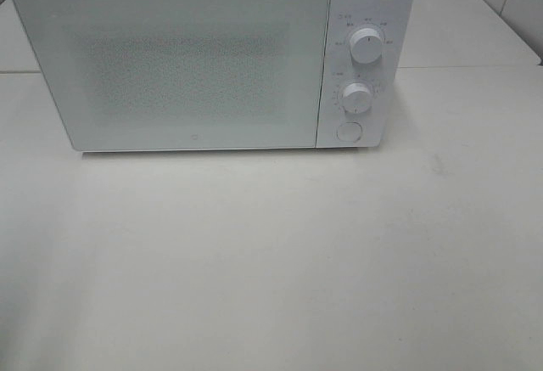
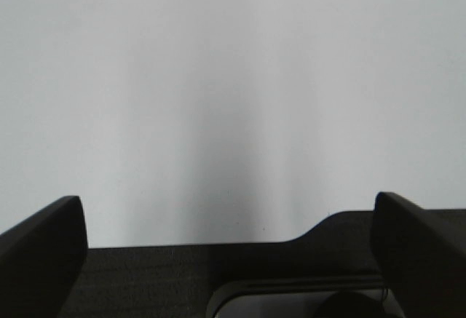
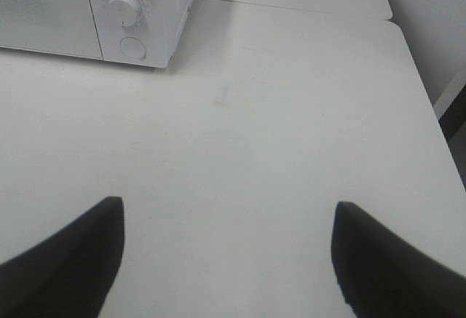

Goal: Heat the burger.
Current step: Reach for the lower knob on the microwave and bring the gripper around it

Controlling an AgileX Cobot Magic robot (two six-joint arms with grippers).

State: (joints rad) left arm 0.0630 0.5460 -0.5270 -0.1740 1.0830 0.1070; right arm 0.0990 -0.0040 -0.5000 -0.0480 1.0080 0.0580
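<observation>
A white bench (image 1: 271,286) carries a white microwave (image 1: 212,57) at its far side, its door (image 1: 170,65) shut. Right of the door sit two knobs, upper (image 1: 366,46) and lower (image 1: 357,97), above a round button (image 1: 349,131). The left end effector (image 2: 227,205) is spread wide and holds nothing. The right end effector (image 3: 227,207) is spread over bare bench. I cannot tell where the burger is.

White microwave (image 1: 195,57) — speckled grey door (image 1: 170,65) — on off-white table (image 1: 271,269).
</observation>
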